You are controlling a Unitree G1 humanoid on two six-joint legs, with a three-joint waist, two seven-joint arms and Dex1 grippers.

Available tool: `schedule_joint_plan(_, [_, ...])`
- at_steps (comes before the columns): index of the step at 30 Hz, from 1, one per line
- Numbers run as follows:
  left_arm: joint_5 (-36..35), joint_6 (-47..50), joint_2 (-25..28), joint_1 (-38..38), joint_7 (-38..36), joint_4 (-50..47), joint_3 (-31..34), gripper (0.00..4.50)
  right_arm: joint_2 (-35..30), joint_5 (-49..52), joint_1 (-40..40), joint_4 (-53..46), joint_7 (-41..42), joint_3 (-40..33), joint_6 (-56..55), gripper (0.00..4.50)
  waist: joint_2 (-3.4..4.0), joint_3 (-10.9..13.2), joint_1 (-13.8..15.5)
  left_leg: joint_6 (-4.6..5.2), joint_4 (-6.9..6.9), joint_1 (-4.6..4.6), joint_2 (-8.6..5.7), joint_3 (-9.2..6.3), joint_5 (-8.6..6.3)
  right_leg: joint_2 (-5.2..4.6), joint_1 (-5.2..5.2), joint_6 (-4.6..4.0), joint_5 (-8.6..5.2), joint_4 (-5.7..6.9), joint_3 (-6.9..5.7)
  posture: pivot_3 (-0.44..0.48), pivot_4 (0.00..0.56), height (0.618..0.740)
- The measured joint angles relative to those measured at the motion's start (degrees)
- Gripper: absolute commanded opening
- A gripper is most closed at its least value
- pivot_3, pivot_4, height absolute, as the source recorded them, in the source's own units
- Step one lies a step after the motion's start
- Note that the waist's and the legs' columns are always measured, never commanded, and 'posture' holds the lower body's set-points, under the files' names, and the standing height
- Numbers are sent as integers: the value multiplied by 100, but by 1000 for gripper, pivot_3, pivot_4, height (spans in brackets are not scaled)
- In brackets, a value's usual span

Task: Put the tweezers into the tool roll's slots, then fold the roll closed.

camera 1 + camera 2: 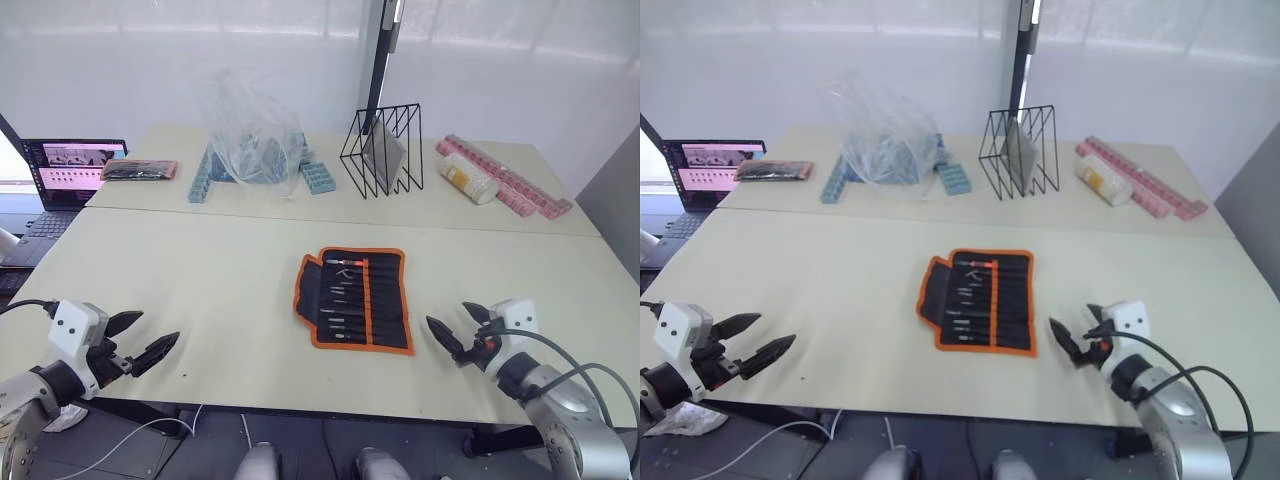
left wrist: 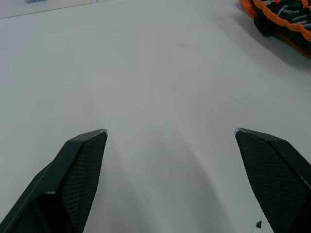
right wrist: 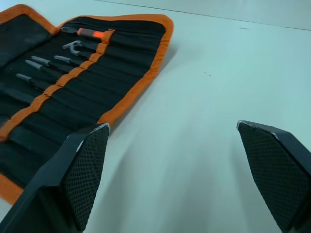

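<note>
Two tools, left & right, mesh-textured fingers apart; black fabric tool roll, orange-bound, lies flat.

Two pale beige desks abut along a seam. White wall behind, daylight glare across its top. Grey panel beside the right edge. Dark floor below.

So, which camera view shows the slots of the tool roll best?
The right wrist view: the slots appear close, with silver tool tips along the orange strip. Both eye views show the whole open tool roll from above, but its slots look small. The left wrist view catches only an orange-edged corner.
</note>
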Motion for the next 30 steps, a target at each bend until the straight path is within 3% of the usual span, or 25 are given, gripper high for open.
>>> schedule_joint_plan(8, [-109, -81, -62, 124, 52, -281, -152, 4500, 127, -544, -577, -977, -147, 1798, 589, 4458, -2, 1, -103, 0, 0, 0, 3, -5, 0, 4, -5, -2, 1, 5, -1, 0, 150, 705])
schedule_joint_plan(13, [-201, -90, 52, 178, -60, -515, -246, 4500, 765, -1378, -1364, -959, -650, 3094, 739, 4458, -4, 0, -96, -1, 0, -30, -1, -6, 1, 0, -38, -3, 2, 13, -3, 0, 150, 705])
schedule_joint_plan(17, [-200, -293, 25, 172, -3, -681, -269, 4500, 978, -1985, -1403, -751, -901, 3774, 720, 4458, -17, -2, -64, -3, 5, -43, -9, -9, 1, -14, -68, -3, 3, 62, -4, 0, 150, 705])
schedule_joint_plan(29, [-269, -437, 170, 217, -106, -1015, -615, 4500, 1883, -3272, -1612, 178, -1964, 4309, 466, 4458, -18, -1, -118, -14, 5, -35, -4, -7, 8, 3, -81, -11, 3, 90, -9, 0, 150, 705])
schedule_joint_plan(30, [-306, -430, 170, 213, -99, -1016, -627, 4500, 1916, -3299, -1616, 256, -1980, 4291, 449, 4223, -18, -1, -118, -14, 5, -35, -4, -7, 8, 3, -81, -11, 3, 90, -9, 0, 150, 705])
